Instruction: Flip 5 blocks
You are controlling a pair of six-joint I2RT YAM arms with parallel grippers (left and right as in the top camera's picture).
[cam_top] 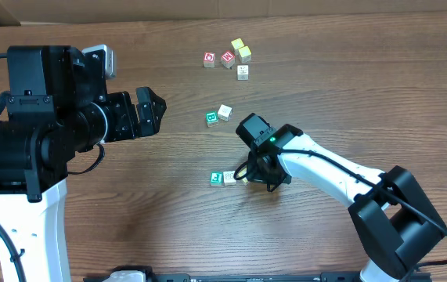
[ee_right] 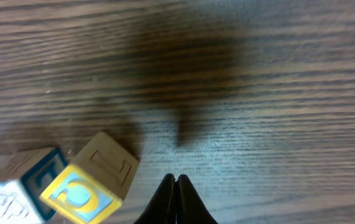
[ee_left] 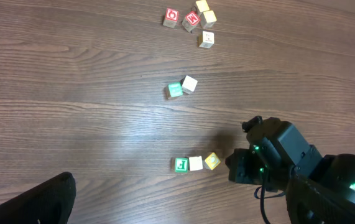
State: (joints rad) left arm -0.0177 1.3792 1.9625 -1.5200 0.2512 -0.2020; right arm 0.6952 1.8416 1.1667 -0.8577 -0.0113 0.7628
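Observation:
Three blocks lie in a row in the middle of the table: a green-printed one (cam_top: 215,178) (ee_left: 181,165), a whitish one (cam_top: 229,178) (ee_left: 195,163) and a tilted yellow-faced one (ee_left: 212,161) (ee_right: 96,180). A second pair, green (cam_top: 212,118) and whitish (cam_top: 225,112), lies farther back. My right gripper (cam_top: 253,175) (ee_right: 176,182) is shut and empty, low over the wood just right of the yellow-faced block and not touching it. My left gripper (cam_top: 149,110) hangs open at the left, away from all blocks; the left wrist view shows both fingers.
At the back lie two red-printed cubes (cam_top: 209,59) (cam_top: 228,59), two yellowish cubes (cam_top: 238,45) (cam_top: 244,54) and a whitish cube (cam_top: 243,72). My right arm (cam_top: 340,176) stretches from the front right corner across the table.

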